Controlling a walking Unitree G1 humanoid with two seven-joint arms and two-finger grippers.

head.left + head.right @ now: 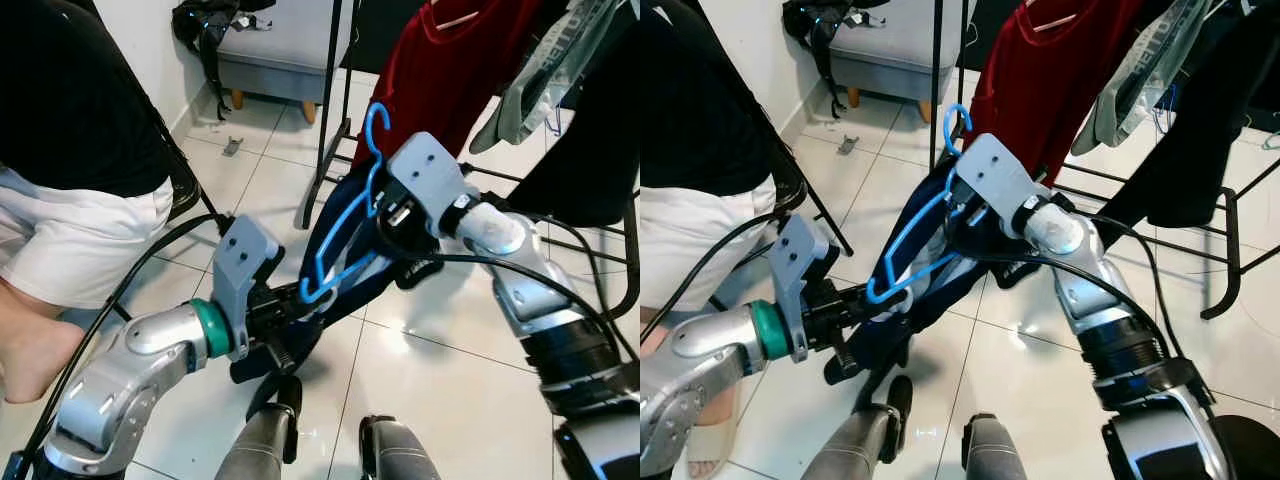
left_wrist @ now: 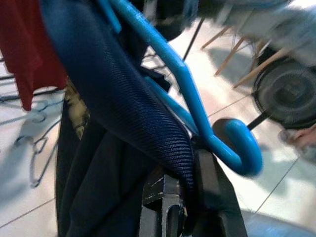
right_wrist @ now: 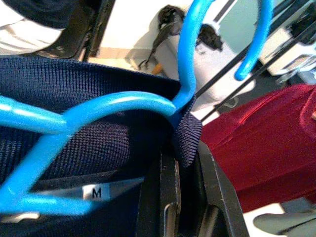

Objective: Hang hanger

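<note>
A bright blue plastic hanger (image 1: pixel 345 232) carries a dark navy knit garment (image 1: pixel 930 270) with an "M" label (image 3: pixel 96 192). My right gripper (image 1: pixel 385 215) is shut on the garment's collar just under the hanger's hook (image 1: pixel 376 128). My left gripper (image 1: pixel 300 300) is shut on the garment at the hanger's lower end (image 2: pixel 237 148). The hanger hangs tilted between both arms, in front of a black clothes rack (image 1: pixel 330 110) that holds a red top (image 1: pixel 445 75).
A person in a black top and white shorts (image 1: pixel 70 240) stands close on the left. A grey sofa (image 1: pixel 280 45) with a black bag is at the back. Other clothes hang on the rack at the right (image 1: pixel 560 60). White tiled floor (image 1: pixel 440 380) lies below.
</note>
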